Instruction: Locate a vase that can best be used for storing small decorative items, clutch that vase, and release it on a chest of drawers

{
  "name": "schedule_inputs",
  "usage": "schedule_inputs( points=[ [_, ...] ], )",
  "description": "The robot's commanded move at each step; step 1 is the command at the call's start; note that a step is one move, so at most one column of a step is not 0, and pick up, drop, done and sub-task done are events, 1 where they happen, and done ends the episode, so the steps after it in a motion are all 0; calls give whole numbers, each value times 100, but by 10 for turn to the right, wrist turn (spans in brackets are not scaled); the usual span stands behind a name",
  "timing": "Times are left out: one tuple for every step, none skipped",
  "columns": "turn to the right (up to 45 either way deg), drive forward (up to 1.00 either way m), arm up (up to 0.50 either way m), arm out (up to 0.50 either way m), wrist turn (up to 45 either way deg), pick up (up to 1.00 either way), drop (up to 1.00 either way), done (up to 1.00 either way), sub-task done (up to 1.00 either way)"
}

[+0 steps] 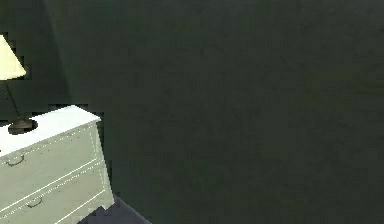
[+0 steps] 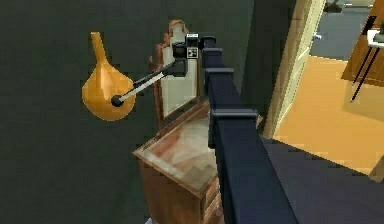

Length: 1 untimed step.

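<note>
The gripper (image 2: 119, 100) held the orange vase (image 2: 98, 82) up in the air beside the dark wall (image 2: 40, 150), out past the edge of the brown chest of drawers (image 2: 165, 152), so if it let go there, I thought the vase could drop to the floor (image 2: 345, 195) and break.

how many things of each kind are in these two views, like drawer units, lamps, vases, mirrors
drawer units: 2, a white chest of drawers and a brown wooden dresser
lamps: 1, a table lamp on the white chest
vases: 1, an orange vase held at the tool
mirrors: 1, a mirror on the dresser
total: 5
</note>
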Motion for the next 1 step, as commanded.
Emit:
schedule_inputs(
  points=[
    [0, 0, 0, 0, 450, 0, 0, 0, 0]
  ],
)
